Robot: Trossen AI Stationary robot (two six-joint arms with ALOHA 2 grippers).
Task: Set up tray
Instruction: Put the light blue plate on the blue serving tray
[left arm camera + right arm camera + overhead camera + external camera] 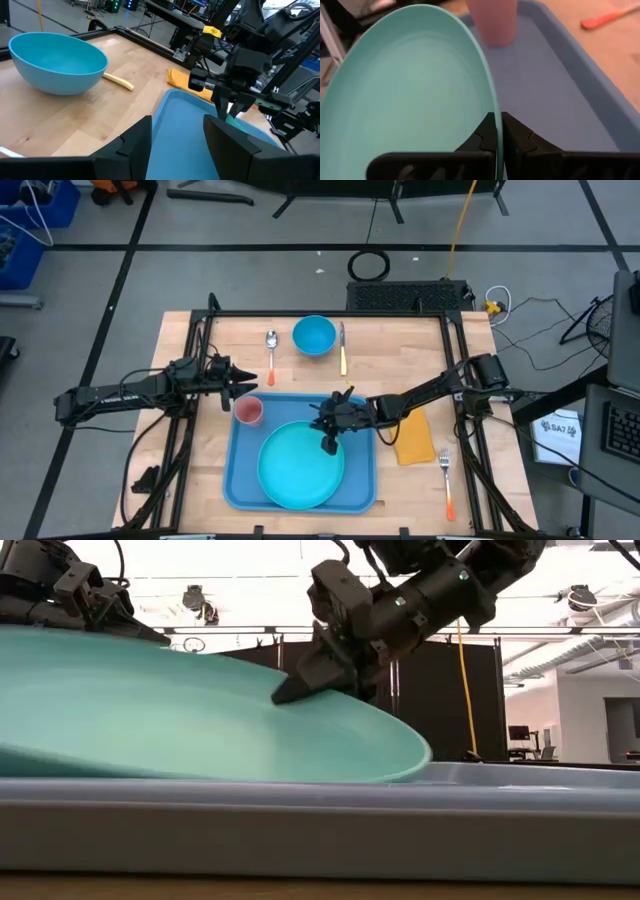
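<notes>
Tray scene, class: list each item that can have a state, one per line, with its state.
tray: flat on the table, holding plate and cup
plate: tilted, rim pinched by right hand
pink cup: upright in tray
bowl: upright, empty
left hand: open, near the tray's corner

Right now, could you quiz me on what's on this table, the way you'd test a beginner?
1. True or false: the right pincer grips the rim of the teal plate.
2. Which thing stands on the tray beside the plate? A) pink cup B) fork C) blue bowl
3. Fill in: the yellow napkin lies on the table to the ____ of the tray, seen from above.

Key: 1 true; 2 A, the pink cup; 3 right.
</notes>
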